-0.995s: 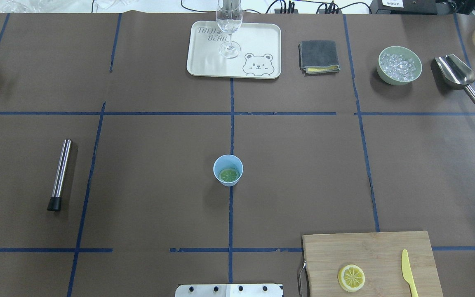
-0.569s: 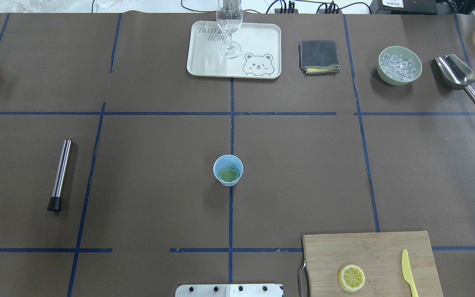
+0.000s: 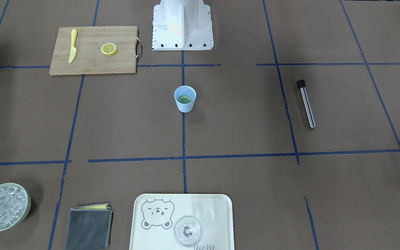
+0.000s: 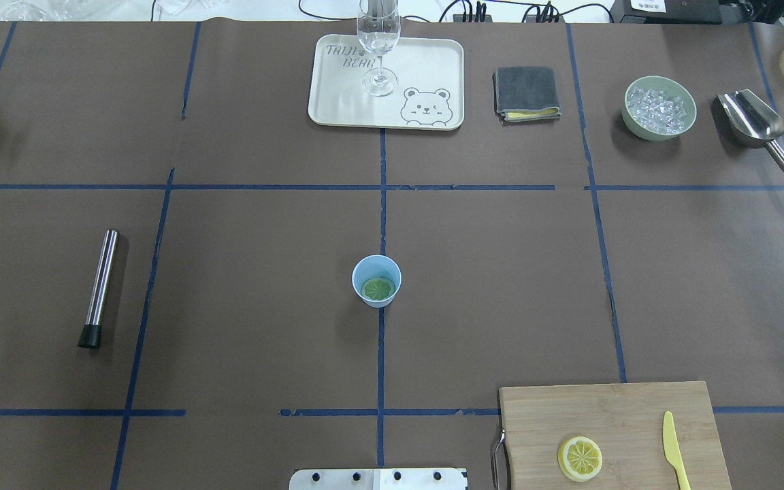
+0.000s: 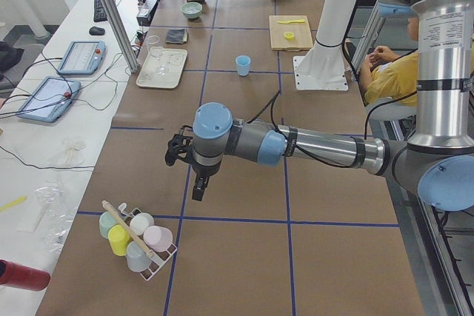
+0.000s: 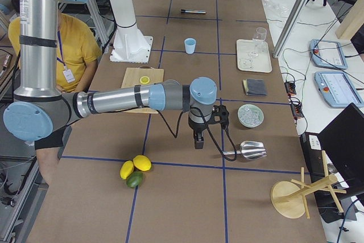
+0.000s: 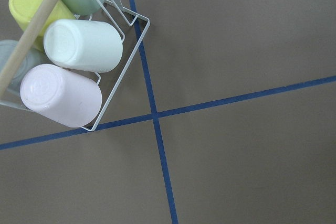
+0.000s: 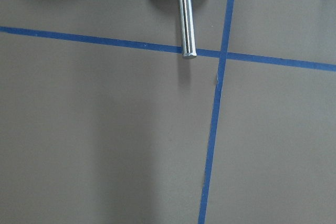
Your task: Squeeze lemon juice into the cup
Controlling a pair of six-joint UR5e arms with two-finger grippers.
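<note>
Left arm reaches out high over the table's end, left gripper (image 5: 197, 192) pointing down above bare paper near a wire rack of cups (image 5: 137, 238). The right arm is posed alike at the opposite end, right gripper (image 6: 197, 142) hanging down near the metal scoop (image 6: 250, 151). Light-blue cup (image 4: 373, 267) stands upright at table centre with a round lime slice (image 4: 378, 289) flat in its bottom, and a lemon slice (image 4: 580, 457) lies on the cutting board (image 4: 610, 408) near the yellow knife (image 4: 671, 446). Both sets of jaws show only in side views, so can't tell if they are apart or closed.
</note>
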